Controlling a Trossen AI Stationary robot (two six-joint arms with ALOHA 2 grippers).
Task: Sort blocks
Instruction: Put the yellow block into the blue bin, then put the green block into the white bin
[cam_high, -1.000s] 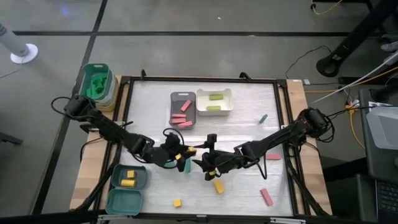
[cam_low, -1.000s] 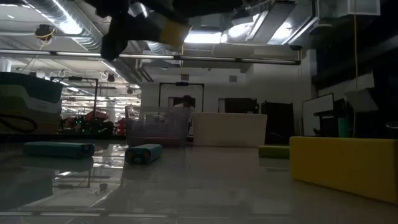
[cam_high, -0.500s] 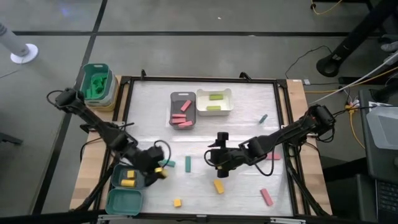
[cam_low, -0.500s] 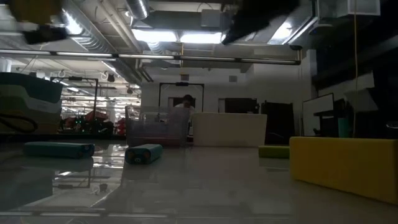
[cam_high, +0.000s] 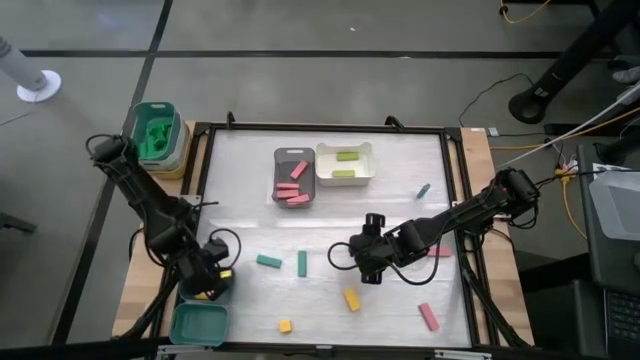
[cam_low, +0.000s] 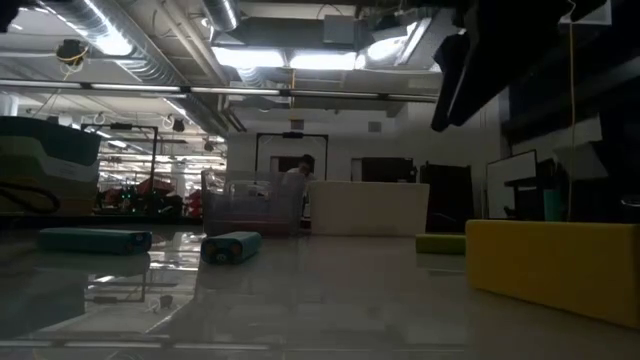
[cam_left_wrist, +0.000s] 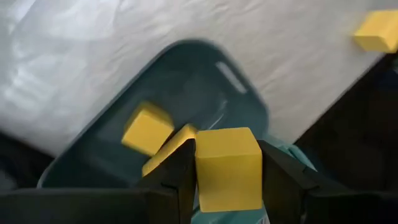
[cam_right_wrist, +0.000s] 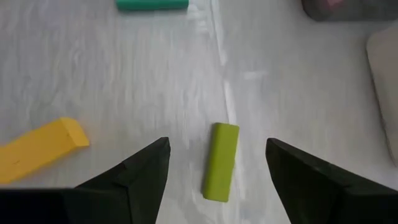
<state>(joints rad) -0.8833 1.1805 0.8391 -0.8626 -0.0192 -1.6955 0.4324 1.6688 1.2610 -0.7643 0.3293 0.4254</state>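
My left gripper (cam_high: 210, 283) hangs over the near-left teal tray (cam_high: 188, 287), shut on a yellow block (cam_left_wrist: 228, 167). Two more yellow blocks (cam_left_wrist: 148, 128) lie inside that tray (cam_left_wrist: 93, 168). My right gripper (cam_high: 358, 262) is open above the table's middle. Its fingers stand either side of a light green bar (cam_right_wrist: 221, 162) that lies flat and untouched. Loose on the table are two teal bars (cam_high: 268, 262) (cam_high: 301, 263), a yellow bar (cam_high: 351, 299), a yellow cube (cam_high: 285, 326), two pink bars (cam_high: 428, 316) (cam_high: 438, 251) and a teal bar (cam_high: 424, 190). My left gripper pinches the yellow block between its two fingers (cam_left_wrist: 180, 171), which press on two opposite side faces (cam_left_wrist: 205, 168). It comes from above, pointing down. The block is lifted clear over the teal tray.
A grey tray (cam_high: 279, 170) with pink blocks and a white tray (cam_high: 369, 160) with green bars sit at the far middle. A teal tray (cam_high: 155, 130) of green pieces stands off the far-left corner, and another teal tray (cam_high: 198, 325) at the near-left corner. A black frame (cam_high: 455, 200) rims the table.
My left gripper carried the yellow block from the table's middle toward the near-left corner and now stands over the teal tray. My right gripper drew away from it, a little toward the right edge.
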